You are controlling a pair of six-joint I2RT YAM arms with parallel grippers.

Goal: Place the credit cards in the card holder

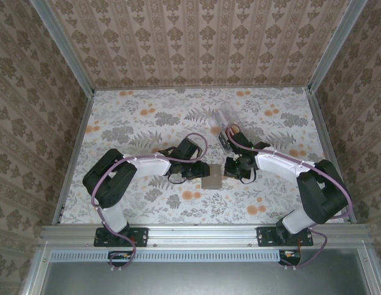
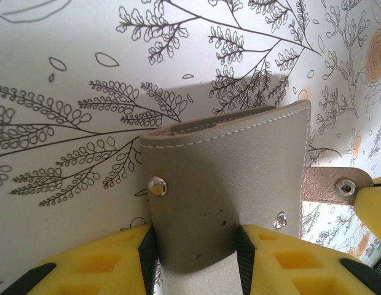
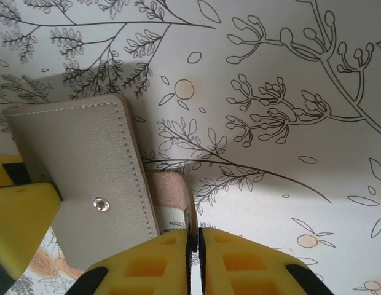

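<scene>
The grey-taupe card holder lies mid-table between both arms. In the left wrist view the card holder is folded, with a snap stud showing. My left gripper is part open over its near panel, its fingers apart. A pinkish strap sticks out from the card holder, and my right gripper is shut on the strap's end. The same strap appears at the right of the left wrist view. Small tan flat pieces, possibly credit cards, lie farther back, too small to tell.
A clear plastic box lies tilted behind the right gripper. The left gripper comes at the holder from the left. Patterned walls and metal rails close in the floral table on three sides.
</scene>
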